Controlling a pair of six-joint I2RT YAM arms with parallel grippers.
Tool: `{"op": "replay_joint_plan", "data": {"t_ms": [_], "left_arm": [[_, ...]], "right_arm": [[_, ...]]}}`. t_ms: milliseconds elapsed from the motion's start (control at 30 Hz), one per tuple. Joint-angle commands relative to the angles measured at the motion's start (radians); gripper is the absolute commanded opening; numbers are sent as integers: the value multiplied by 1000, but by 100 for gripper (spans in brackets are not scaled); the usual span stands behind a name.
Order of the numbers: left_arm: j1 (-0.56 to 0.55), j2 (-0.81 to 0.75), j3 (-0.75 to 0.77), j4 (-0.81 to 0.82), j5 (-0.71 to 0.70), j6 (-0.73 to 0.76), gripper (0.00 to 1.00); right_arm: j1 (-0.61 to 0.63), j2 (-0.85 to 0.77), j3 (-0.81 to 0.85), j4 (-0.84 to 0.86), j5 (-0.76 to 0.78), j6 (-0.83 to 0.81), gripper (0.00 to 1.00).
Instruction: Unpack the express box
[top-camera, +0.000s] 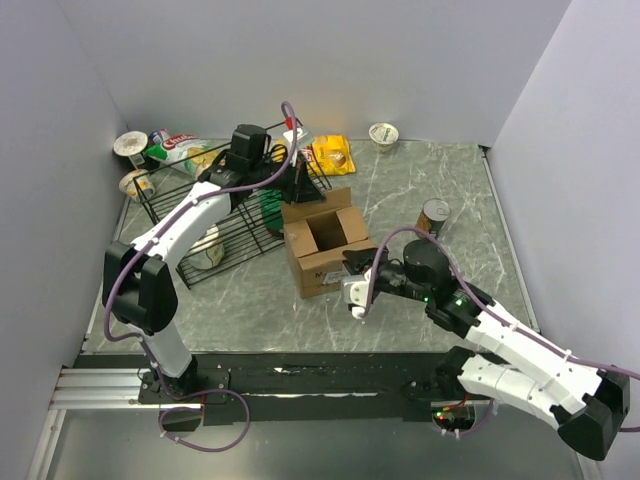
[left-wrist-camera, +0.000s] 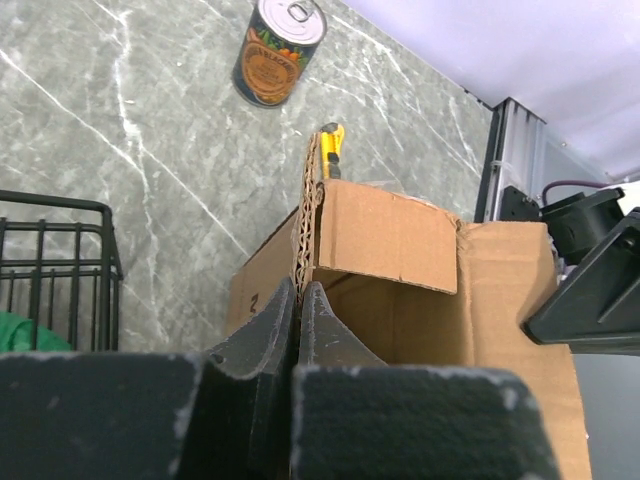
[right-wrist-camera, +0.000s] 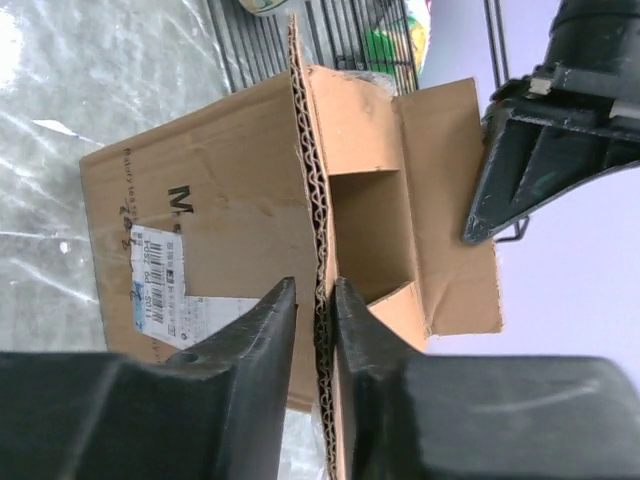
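Evidently both arms work the flaps of the express box (top-camera: 322, 272), open at mid-counter (top-camera: 460, 180).
Left gripper (left-wrist-camera: 297, 290) pinches the far flap; right gripper (right-wrist-camera: 315, 290) straddles the near flap, firm contact unclear; each should pull outward gently, lest the carton tip.

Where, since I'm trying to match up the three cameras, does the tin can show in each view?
Top external: the tin can stands upright to the right of the express box.
Left wrist: at the top edge, left of centre, beyond the box.
Right wrist: not in it.
Shared landmark: the express box with its flaps open, seen in all three views.
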Motion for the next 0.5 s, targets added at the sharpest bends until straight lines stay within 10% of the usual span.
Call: {"op": "replay_joint_plan", "data": {"t_ms": [0, 467], "left_arm": [[6, 30, -15, -4, -20, -32, 1], [14, -32, 25, 14, 86, -36, 1]], "right_arm": [[0, 6, 5, -194, 25, 68, 38], [-63, 135, 534, -567, -55, 423, 70]]}}
